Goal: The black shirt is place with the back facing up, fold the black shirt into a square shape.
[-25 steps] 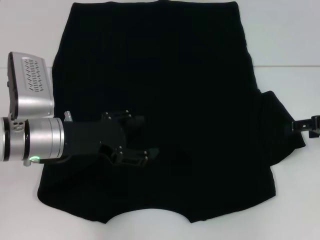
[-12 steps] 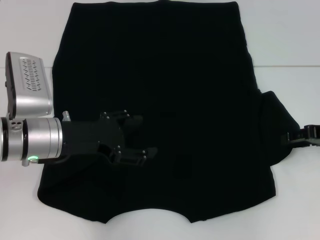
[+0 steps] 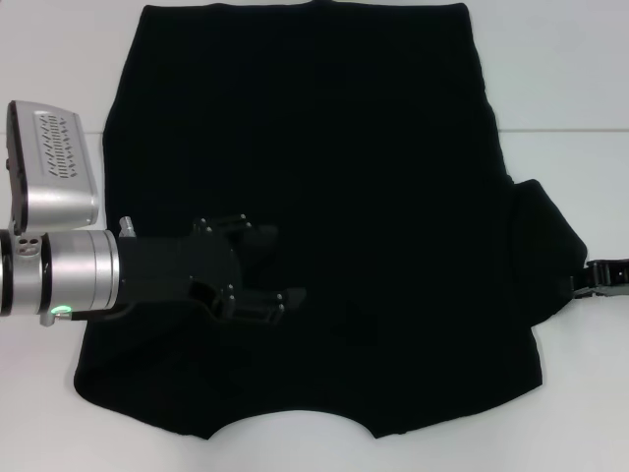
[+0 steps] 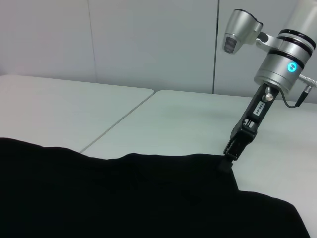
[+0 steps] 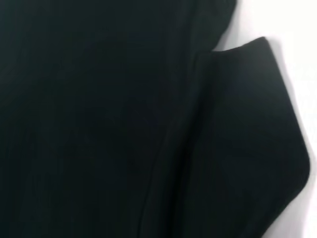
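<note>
The black shirt [image 3: 334, 147] lies spread flat on the white table [image 3: 560, 88], neckline at the near edge. My left gripper [image 3: 263, 265] is open and empty, over the shirt's near left part. The right sleeve [image 3: 545, 251] sticks out to the right. My right gripper [image 3: 595, 277] is at that sleeve's outer tip at the frame edge. In the left wrist view it [image 4: 229, 157] points down and meets the cloth's edge [image 4: 124, 198]. The right wrist view shows only the sleeve [image 5: 247, 139] and the shirt's body [image 5: 89, 124].
A seam [image 3: 565, 130] between two table tops runs across under the shirt. Bare white table lies on both sides of the shirt. A pale wall [image 4: 148, 39] stands behind the table in the left wrist view.
My left arm has drawn back slightly to the left. My right gripper has moved nearer along the sleeve's tip and a little outward. The shirt has not visibly moved.
</note>
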Controlling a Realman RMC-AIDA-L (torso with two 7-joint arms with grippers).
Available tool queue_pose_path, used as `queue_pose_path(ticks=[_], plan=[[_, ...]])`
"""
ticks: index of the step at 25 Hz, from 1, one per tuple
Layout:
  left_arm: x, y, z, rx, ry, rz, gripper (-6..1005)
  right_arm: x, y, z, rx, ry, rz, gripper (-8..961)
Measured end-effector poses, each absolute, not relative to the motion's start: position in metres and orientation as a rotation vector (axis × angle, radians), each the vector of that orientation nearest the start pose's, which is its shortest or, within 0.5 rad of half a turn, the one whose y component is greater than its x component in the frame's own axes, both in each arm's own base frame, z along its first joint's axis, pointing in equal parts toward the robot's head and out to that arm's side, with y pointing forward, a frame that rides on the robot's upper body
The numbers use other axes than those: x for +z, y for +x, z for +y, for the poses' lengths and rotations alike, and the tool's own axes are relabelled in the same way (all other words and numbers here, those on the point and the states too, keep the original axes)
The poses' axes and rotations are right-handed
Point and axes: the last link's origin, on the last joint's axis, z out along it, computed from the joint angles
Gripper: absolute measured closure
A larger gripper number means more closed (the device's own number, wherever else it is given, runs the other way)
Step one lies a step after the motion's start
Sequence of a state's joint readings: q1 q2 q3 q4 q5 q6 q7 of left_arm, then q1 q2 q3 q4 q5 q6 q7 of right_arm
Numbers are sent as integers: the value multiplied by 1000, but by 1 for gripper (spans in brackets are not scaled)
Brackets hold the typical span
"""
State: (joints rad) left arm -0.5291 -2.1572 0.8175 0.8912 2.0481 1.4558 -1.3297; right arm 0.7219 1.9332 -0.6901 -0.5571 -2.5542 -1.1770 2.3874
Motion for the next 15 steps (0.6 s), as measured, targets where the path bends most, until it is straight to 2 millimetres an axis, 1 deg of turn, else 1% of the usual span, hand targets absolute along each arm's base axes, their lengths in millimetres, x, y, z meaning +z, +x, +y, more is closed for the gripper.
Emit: queue_pose_path(ticks=[3, 9, 14, 15], plan=[[-9, -230, 348, -486, -2746, -276, 102, 40, 322, 395, 48, -2096, 1627, 618], [-10, -230, 347, -489, -2746, -284, 102, 44, 324, 396, 60, -2098, 1599, 855], [-11, -230, 347, -494, -2744, -291, 105, 58, 329, 395, 97, -2058, 1569, 942], [-11, -230, 347, -496, -2744, -292, 106, 60, 331, 395, 108, -2048, 1566, 942]])
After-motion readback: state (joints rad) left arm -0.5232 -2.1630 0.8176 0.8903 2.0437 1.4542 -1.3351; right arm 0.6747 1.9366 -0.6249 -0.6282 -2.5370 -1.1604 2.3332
